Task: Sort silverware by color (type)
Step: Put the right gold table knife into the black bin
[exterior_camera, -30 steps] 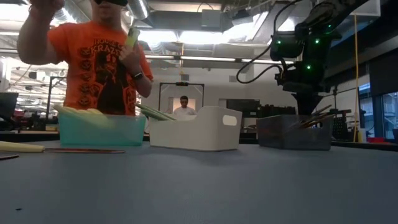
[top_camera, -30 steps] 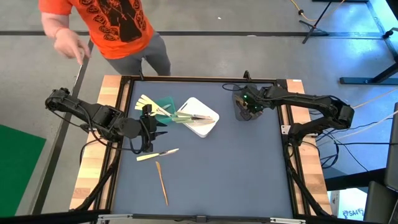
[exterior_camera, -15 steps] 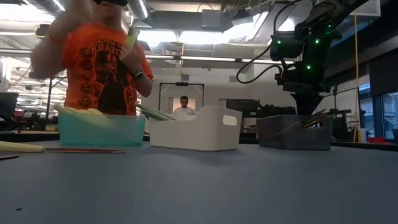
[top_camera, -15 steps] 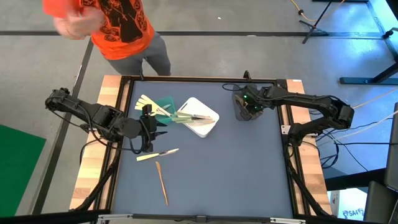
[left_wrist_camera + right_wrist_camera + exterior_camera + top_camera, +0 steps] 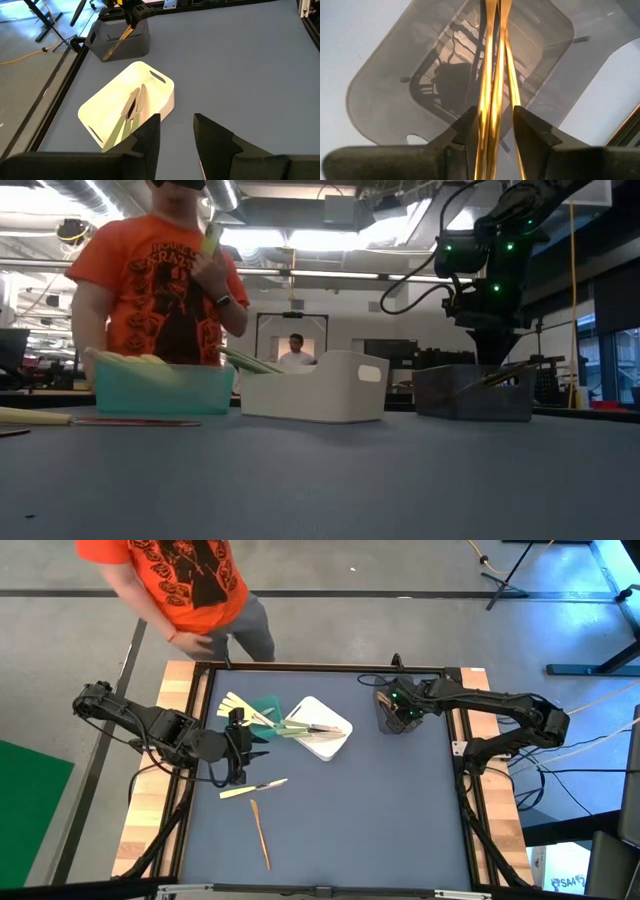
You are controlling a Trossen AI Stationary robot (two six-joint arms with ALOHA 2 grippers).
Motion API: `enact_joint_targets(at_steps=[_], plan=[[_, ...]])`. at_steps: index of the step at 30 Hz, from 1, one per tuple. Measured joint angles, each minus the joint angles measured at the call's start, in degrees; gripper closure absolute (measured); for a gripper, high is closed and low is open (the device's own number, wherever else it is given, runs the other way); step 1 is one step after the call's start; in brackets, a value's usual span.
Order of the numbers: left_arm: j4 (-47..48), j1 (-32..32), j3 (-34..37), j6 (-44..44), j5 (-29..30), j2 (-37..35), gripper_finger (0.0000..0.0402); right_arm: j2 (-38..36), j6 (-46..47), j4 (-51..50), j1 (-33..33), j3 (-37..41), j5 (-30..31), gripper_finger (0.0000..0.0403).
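Right gripper [image 5: 492,132]: we see its fingers parted around thin orange-brown metal utensils [image 5: 492,75], above the grey plastic bin [image 5: 392,718] near the desk's far right corner.
Left gripper [image 5: 176,135]: fingers parted, holding nothing, at the desk's left edge.
Loose silverware: pale yellow knife [image 5: 253,788] and orange-brown stick [image 5: 260,834] near the left edge.
White tub [image 5: 125,102]: holds silver and green pieces.
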State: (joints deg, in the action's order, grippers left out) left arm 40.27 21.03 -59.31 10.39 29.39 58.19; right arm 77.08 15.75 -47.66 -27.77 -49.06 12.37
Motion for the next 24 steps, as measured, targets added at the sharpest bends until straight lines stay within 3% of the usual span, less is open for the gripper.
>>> enact_joint_targets(at_steps=[13, 24], plan=[[0.7, 0.0, 0.0, 3.55, -0.12, 0.0, 0.029, -0.07, -0.02, -0.45, 0.0, 0.0, -0.01, 0.0292], [11.44, -0.01, 0.0, 20.45, -5.69, -0.02, 0.029, -7.89, 0.33, -2.96, 0.01, 0.0, -0.03, 0.0292]])
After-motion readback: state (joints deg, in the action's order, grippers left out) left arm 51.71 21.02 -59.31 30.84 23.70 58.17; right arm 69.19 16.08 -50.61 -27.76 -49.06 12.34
